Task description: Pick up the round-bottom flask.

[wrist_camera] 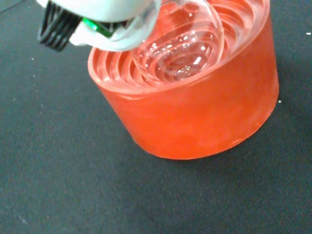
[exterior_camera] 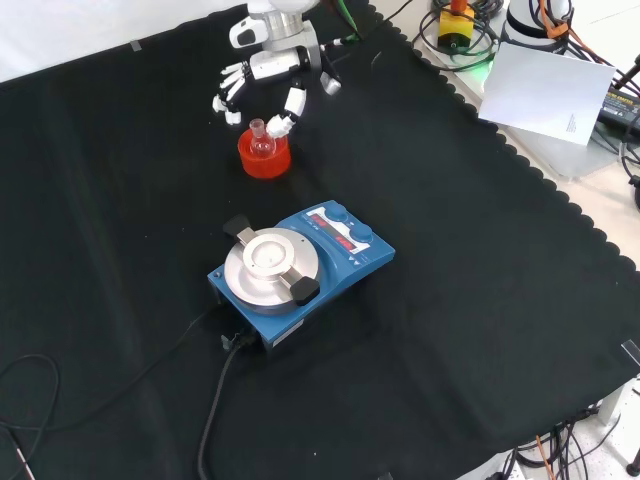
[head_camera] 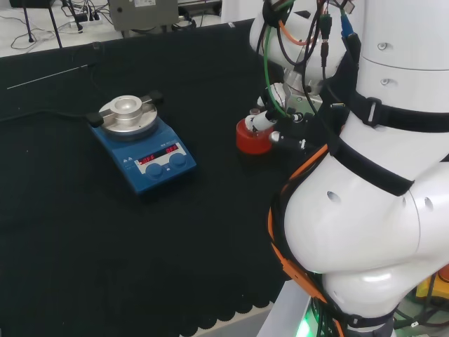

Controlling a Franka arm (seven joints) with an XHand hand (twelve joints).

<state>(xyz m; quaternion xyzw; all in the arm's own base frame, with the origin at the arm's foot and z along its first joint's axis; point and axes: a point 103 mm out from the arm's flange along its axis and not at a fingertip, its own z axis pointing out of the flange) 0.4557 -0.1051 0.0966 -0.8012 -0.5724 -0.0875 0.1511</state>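
Head view: the hand [head_camera: 270, 121] shows partly, just left of the arm's big white links, and sits right at the top of the red ribbed stand [head_camera: 252, 137]. Its white fingertip lies over the stand's upper rim; from here I cannot tell whether the fingers are spread or curled. Well away from the hand, to the left, a blue hotplate stirrer [head_camera: 142, 144] with a round metal top stands on the black-clothed desk [head_camera: 105, 246].

Front view: the hand [exterior_camera: 262, 72] comes in from the top, with its fingers half curled, not closed round anything. One fingertip reaches down to the neck of the round-bottom flask [exterior_camera: 262, 140], touching it or just beside it; I cannot tell which. The flask stands upright in the red stand [exterior_camera: 264, 157], directly below the hand. The hotplate stirrer [exterior_camera: 300, 270] is nearer the camera, well apart from the hand, with its black cable trailing across the desk [exterior_camera: 480, 330].

Wrist view: the clear bulb of the flask [wrist_camera: 187, 41] rests in the ribbed hollow of the stand [wrist_camera: 195, 107], close under a blurred white part of the hand [wrist_camera: 105, 19].
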